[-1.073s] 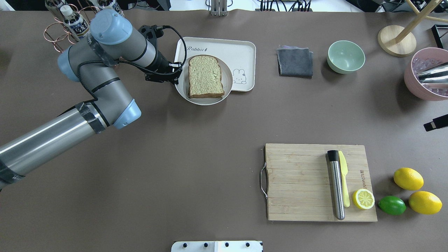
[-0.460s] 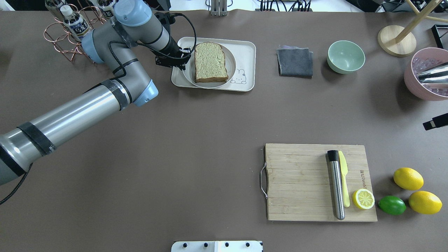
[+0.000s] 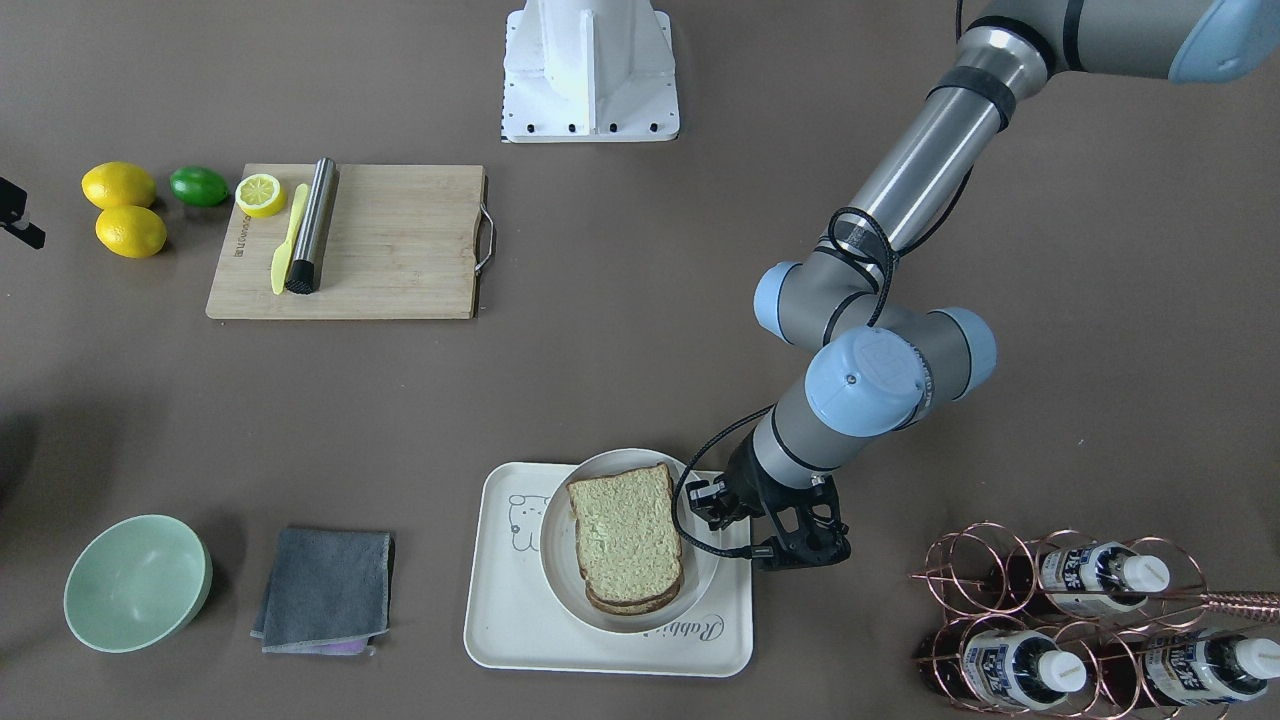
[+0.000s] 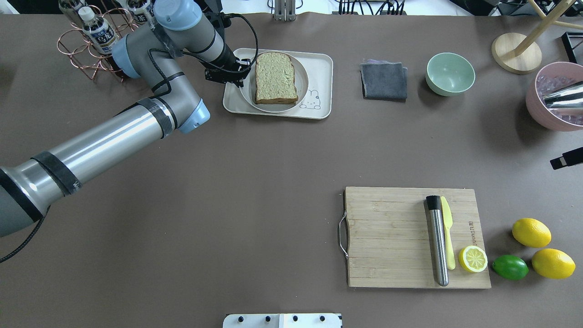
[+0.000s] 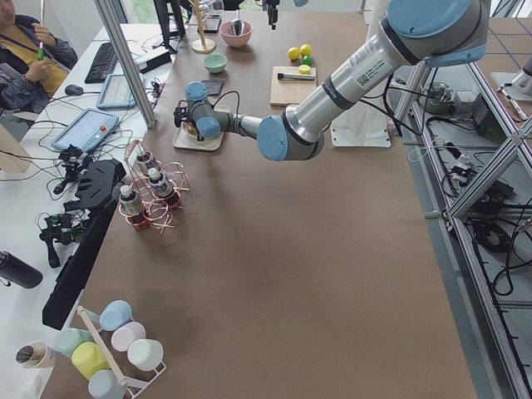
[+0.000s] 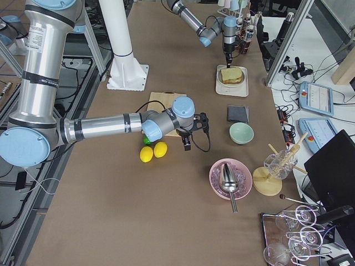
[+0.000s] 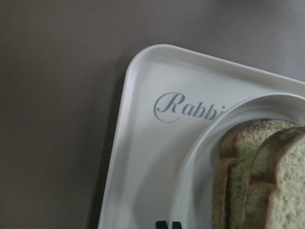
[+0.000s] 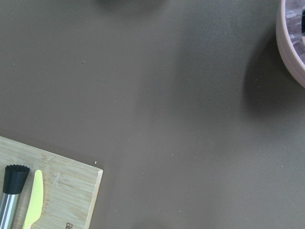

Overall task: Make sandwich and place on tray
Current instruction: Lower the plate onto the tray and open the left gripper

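The sandwich (image 4: 274, 77) is two stacked slices of tan speckled bread with brown crusts on a round white plate (image 4: 304, 84). No egg shows. The plate sits on the cream tray (image 4: 319, 68), left of its bear drawing. My left gripper (image 4: 243, 73) is shut on the plate's left rim. In the left wrist view its black fingertips (image 7: 167, 224) sit at the plate's rim, beside the bread (image 7: 271, 181) and the tray's "Rabbit" script (image 7: 188, 107). My right gripper (image 6: 187, 144) hangs above the table near the lemons; it is open.
A copper bottle rack (image 4: 86, 36) stands just left of my left arm. A grey cloth (image 4: 385, 81), a green bowl (image 4: 450, 74) and a pink bowl (image 4: 553, 98) lie right of the tray. A wooden cutting board (image 4: 387, 237) holds a steel rod, yellow knife and lemon half.
My left arm has carried the plate with the sandwich away from the robot, from hanging over the tray's near left edge to lying fully on the tray. The right arm has not moved.
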Controlling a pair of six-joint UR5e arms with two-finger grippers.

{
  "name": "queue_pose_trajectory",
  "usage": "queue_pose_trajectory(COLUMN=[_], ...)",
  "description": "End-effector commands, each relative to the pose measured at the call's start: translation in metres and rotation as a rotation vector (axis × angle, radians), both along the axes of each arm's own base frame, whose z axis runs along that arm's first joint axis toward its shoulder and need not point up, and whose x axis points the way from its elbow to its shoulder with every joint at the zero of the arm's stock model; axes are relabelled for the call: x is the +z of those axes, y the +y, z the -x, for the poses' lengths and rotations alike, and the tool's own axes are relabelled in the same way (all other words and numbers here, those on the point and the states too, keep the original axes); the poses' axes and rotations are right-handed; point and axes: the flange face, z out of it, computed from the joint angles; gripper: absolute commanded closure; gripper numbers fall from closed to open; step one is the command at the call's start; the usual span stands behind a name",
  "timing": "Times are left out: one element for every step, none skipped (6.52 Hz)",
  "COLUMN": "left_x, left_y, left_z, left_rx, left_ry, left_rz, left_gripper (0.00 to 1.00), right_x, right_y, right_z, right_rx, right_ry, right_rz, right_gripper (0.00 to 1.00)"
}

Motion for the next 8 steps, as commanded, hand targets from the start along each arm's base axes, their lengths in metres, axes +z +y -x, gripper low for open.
queue_pose_trajectory(left_x=[-0.001,-0.001,-0.009,-0.021,-0.019,-0.018,-0.007,0.008], left_y=[-0.004,-0.004,-0.004,0.002,0.022,0.053,0.087,0.126], left_z=[-0.001,-0.002,-0.002,0.004,0.025,0.061,0.088,0.122], left_rx=[-0.025,-0.027,-0.031,-0.034,-0.04,-0.021,0.031,0.061], left_ry=[-0.004,-0.004,0.005,0.024,0.03,0.019,0.005,-0.023], left_rz=[-0.022,-0.024,-0.026,-0.04,-0.022,0.013,0.081,0.062], left_gripper=[1.0,0.14,0.02,0.02,0.02,0.02,0.02,0.02], right_x=[0.0,-0.001,-0.001,-0.002,-0.006,-0.003,-0.001,-0.001], right_y=[0.0,0.0,0.001,0.001,-0.003,-0.004,-0.005,-0.005], right_z=[0.002,0.002,0.003,0.005,0.009,0.013,0.015,0.014], right_rx=[-0.005,-0.005,-0.006,-0.011,-0.015,-0.02,-0.022,-0.021], right_ry=[0.001,0.001,0.0,0.0,0.0,0.009,0.015,0.016], right_rz=[-0.001,-0.002,-0.003,-0.005,-0.013,-0.01,-0.009,-0.011], right_gripper=[0.01,0.01,0.01,0.01,0.01,0.01,0.01,0.01])
